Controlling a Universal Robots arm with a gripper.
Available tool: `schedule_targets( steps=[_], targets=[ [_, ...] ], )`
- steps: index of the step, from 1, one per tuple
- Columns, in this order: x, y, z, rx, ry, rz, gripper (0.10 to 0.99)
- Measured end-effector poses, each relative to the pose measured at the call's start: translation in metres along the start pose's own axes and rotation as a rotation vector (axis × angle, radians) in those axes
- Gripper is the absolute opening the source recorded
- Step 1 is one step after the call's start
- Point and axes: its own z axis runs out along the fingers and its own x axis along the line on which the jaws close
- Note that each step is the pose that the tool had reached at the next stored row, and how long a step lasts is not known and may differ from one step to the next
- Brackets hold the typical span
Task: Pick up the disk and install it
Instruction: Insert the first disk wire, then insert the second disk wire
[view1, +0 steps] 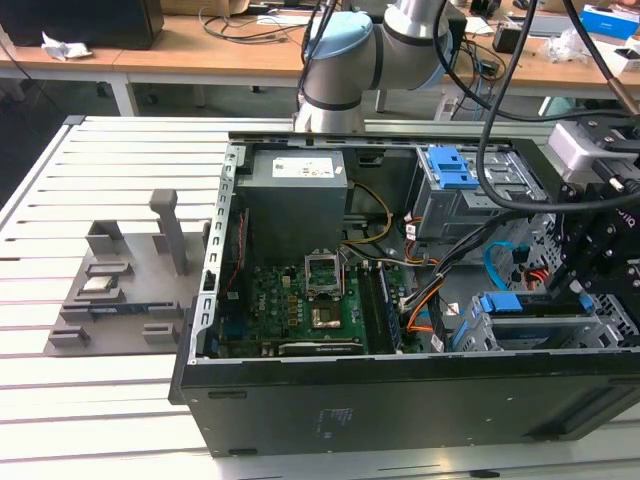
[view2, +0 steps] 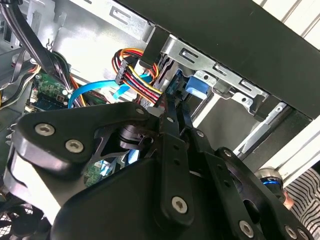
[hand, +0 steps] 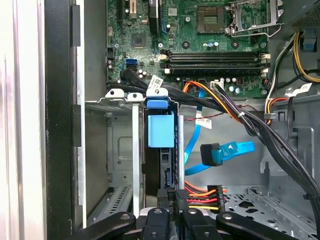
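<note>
Inside the case (view1: 400, 400), the disk (hand: 161, 131) stands on edge in the metal bay (hand: 120, 145) beside the motherboard (hand: 200, 40), its blue caddy end outward. Clamped on the disk's edge, the gripper (hand: 172, 197) holds it aligned with the bay, apparently to seat it.

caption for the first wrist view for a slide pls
Gripper at the edge of the blue-caddied disk standing in the drive cage, motherboard beyond.
</note>
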Motion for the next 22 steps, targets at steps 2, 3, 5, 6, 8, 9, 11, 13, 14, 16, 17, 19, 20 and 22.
schedule_targets(
  steps=[2, 3, 5, 6, 8, 9, 11, 13, 14, 16, 17, 19, 20, 22],
  targets=[
    [0.0000, 0.0000, 0.0003, 0.000, -0.0004, 0.000, 0.180],
    [0.0000, 0.0000, 0.0001, 0.000, 0.0000, 0.000, 0.247],
    [0.0001, 0.0001, -0.0049, 0.000, 0.0003, 0.000, 0.247],
    [-0.0001, 0.0002, -0.0087, 0.000, 0.0005, 0.000, 0.247],
    [-0.0029, 0.0005, -0.0183, 0.000, 0.0005, 0.000, 0.247],
    [-0.0050, 0.0007, -0.0232, 0.000, 0.0007, 0.000, 0.165],
    [-0.0065, 0.0009, -0.0291, 0.000, 0.0005, 0.000, 0.165],
    [-0.0070, 0.0011, -0.0375, 0.000, 0.0006, 0.000, 0.106],
    [-0.0069, 0.0012, -0.0429, 0.000, 0.0005, 0.000, 0.106],
    [-0.0068, 0.0014, -0.0519, 0.000, 0.0006, 0.000, 0.106],
    [-0.0067, 0.0015, -0.0559, 0.000, 0.0005, 0.000, 0.106],
    [-0.0067, 0.0015, -0.0575, 0.000, 0.0004, 0.000, 0.106],
    [-0.0067, 0.0015, -0.0575, 0.000, 0.0003, 0.000, 0.106],
    [-0.0067, 0.0015, -0.0577, 0.000, 0.0006, 0.000, 0.106]
  ],
)
